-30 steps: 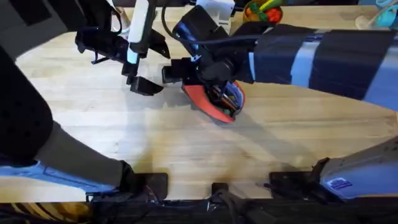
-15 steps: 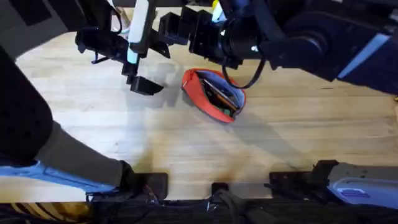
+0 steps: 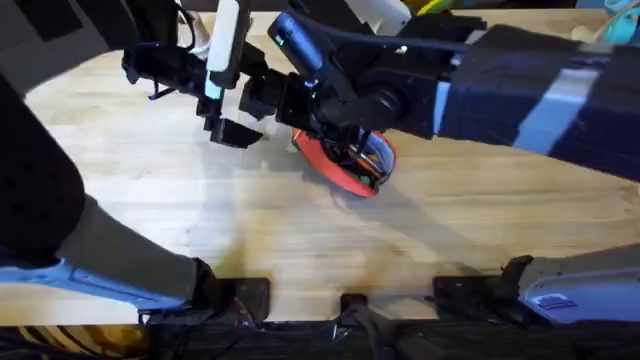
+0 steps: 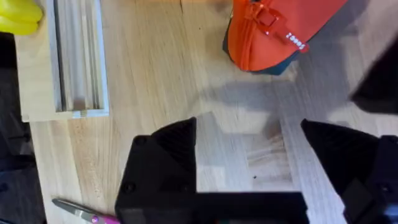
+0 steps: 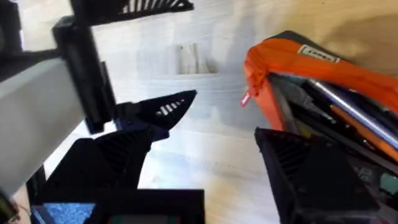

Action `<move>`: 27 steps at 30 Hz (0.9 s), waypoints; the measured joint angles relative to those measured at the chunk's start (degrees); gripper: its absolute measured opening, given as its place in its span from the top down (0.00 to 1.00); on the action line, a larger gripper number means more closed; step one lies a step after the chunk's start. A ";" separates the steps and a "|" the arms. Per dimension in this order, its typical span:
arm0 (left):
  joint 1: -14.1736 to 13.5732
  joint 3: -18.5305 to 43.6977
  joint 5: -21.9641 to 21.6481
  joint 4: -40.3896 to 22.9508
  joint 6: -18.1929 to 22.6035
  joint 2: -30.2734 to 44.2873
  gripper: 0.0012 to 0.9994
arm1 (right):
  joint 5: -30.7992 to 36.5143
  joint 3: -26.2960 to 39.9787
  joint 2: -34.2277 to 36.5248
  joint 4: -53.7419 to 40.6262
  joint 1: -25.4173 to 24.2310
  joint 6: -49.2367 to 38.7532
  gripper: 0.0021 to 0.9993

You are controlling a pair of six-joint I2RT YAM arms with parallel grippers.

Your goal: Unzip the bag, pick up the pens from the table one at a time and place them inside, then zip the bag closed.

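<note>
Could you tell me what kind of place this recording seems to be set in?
Probably a robot workbench or lab: a butcher-block table, an orange pencil pouch holding pens, and scissors.

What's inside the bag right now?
The bag lies unzipped with several pens inside, silvery and orange among them. The right gripper covers its lower part, so no full count.

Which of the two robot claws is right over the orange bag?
The right gripper: its open fingers hang at the mouth of the unzipped bag. The left gripper, also open, is above bare table beside it.
</note>
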 joint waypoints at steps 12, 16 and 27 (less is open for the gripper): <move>0.92 0.00 0.00 0.07 0.09 0.02 0.01 | 0.90 0.00 6.74 1.14 -5.08 0.71 0.00; 0.92 0.00 0.00 -0.31 0.10 0.00 0.01 | 1.11 0.00 7.62 1.57 -5.63 1.02 0.03; 0.92 0.00 0.00 -0.58 0.11 0.00 0.01 | 1.73 0.00 8.36 0.59 -7.25 1.09 0.52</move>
